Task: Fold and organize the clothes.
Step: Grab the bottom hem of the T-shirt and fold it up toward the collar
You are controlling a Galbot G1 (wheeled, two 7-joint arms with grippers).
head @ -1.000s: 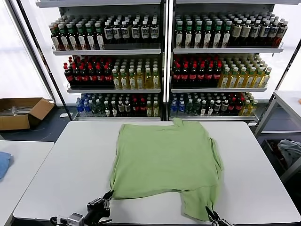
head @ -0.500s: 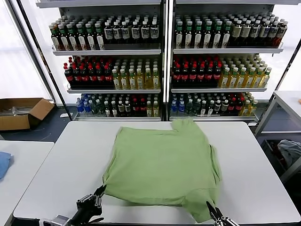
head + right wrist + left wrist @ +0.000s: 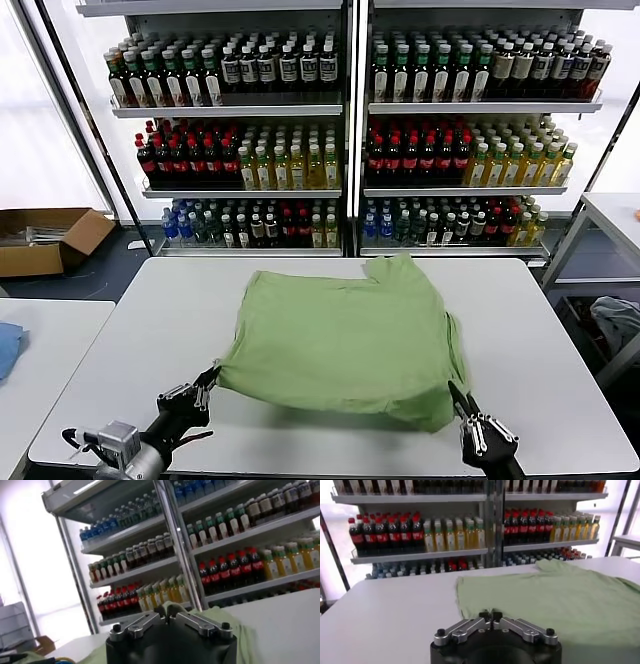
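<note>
The clothes here are one light green shirt [image 3: 340, 330], plain side up, on the white table [image 3: 130, 350]. Its near hem is raised off the tabletop and casts a shadow beneath. My left gripper [image 3: 209, 377] is shut on the near left corner of the hem. At the near right corner my right gripper [image 3: 453, 393] is shut on the cloth. In the left wrist view the shirt [image 3: 555, 595] spreads away from the left gripper [image 3: 490, 614]. The right wrist view shows a green fold of the shirt [image 3: 222, 619] pinched in the right gripper [image 3: 167, 611].
Shelves of bottles [image 3: 350, 140] stand behind the table. A cardboard box [image 3: 45, 240] lies on the floor at the left. A blue cloth [image 3: 8, 348] rests on a second table at the left. Another table's corner [image 3: 615, 215] shows at the right.
Both grippers have risen and moved forward with the near hem. The shirt's front edge has come off the table and the hanging lower right flap has been drawn up.
</note>
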